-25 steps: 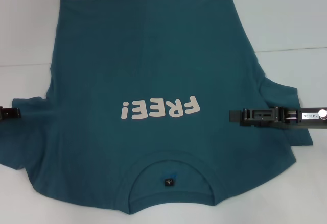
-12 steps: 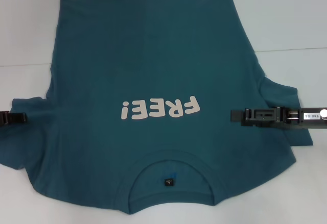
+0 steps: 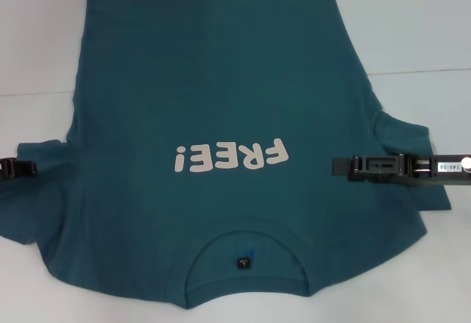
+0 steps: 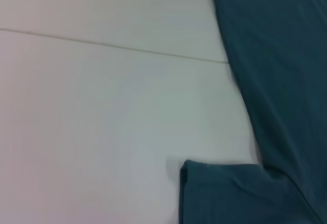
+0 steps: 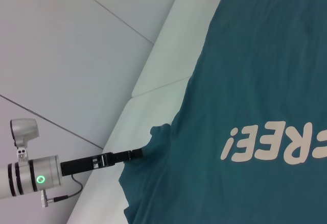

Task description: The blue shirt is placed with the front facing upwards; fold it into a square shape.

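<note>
The blue shirt [image 3: 213, 102] lies spread flat, front up, on the white table. Its collar and dark neck label [image 3: 242, 263] are nearest me, and the pale "FREE!" lettering [image 3: 229, 157] reads upside down. My left gripper [image 3: 33, 167] reaches in from the left at the edge of the left sleeve [image 3: 29, 205]. The right wrist view shows the left gripper [image 5: 140, 153] touching that sleeve's edge. My right gripper [image 3: 335, 167] is raised over the shirt's right side, beside the right sleeve [image 3: 419, 146]. The left wrist view shows the shirt's side edge [image 4: 276, 81] and a sleeve corner [image 4: 225, 193].
The white table [image 3: 37, 43] has a seam line [image 3: 427, 71] running across it behind the shirt. In the right wrist view the table's edge [image 5: 153, 71] drops to a grey tiled floor [image 5: 61, 55] on the left arm's side.
The left gripper has moved slightly inward onto the left sleeve. The right gripper has not moved. The shirt has not moved.
</note>
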`<action>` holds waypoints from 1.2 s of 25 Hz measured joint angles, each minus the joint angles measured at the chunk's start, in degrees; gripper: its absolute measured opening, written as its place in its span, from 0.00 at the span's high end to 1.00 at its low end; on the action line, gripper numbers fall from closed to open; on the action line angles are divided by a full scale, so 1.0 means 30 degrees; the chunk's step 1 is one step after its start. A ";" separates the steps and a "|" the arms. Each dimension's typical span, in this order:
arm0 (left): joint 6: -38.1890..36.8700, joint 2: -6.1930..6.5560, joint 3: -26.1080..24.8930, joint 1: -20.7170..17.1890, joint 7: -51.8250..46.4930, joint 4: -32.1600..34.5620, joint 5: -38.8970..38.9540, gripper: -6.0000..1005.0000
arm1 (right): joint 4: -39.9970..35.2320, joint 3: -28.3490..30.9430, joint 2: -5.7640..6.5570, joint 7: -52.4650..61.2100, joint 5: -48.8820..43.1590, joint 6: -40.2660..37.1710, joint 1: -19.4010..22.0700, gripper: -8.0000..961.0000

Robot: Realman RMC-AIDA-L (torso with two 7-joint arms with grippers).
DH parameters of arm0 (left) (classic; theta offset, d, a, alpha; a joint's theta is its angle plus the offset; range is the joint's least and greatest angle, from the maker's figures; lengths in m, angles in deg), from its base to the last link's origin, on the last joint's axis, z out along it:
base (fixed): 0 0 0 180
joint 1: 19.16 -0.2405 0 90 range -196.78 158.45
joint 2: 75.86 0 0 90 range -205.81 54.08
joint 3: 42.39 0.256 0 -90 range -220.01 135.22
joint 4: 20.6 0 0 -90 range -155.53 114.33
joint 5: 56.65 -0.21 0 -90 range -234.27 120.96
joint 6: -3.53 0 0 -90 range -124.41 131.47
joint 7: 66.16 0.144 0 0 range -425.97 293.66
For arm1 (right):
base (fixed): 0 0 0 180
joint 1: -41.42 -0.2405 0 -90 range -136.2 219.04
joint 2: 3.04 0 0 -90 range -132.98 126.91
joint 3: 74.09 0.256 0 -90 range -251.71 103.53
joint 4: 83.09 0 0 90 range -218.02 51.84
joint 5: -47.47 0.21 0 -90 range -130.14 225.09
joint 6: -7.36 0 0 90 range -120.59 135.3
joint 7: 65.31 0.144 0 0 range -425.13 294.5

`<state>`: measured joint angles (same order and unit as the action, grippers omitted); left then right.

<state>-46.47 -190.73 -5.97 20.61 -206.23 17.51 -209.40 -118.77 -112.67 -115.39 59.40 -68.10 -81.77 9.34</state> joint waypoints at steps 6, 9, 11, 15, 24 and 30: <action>-0.0023 -0.0002 0.0154 0.0013 0.0001 0.0038 -0.0052 0.40 | 0.0000 -0.0001 0.0039 0.0001 0.0000 0.0000 0.0000 0.15; -0.0031 -0.0002 0.0161 0.0013 0.0002 0.0042 -0.0052 0.54 | 0.0000 -0.0001 0.0040 0.0000 -0.0001 0.0000 0.0003 0.15; -0.0033 -0.0003 0.0166 0.0001 0.0009 0.0047 -0.0052 0.65 | 0.0000 0.0000 0.0040 0.0000 -0.0001 -0.0002 0.0015 0.15; -0.0059 -0.0003 0.0165 -0.0040 0.0027 0.0076 -0.0051 0.75 | 0.0000 0.0000 0.0038 0.0001 -0.0002 -0.0027 0.0024 0.15; -0.0301 -0.0003 0.0162 -0.0092 0.0042 0.0384 -0.0064 0.91 | 0.0000 0.0138 0.0037 0.0001 -0.0002 -0.0029 -0.0049 0.15; -0.0477 -0.0141 0.0143 -0.0308 -0.0568 0.1556 -0.0043 0.99 | 0.0000 0.0230 0.0036 0.0001 -0.0002 -0.0029 -0.0081 0.15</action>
<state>-47.90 -191.15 -5.54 19.69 -207.93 22.18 -209.53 -118.77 -111.98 -115.28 59.40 -68.10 -81.85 9.10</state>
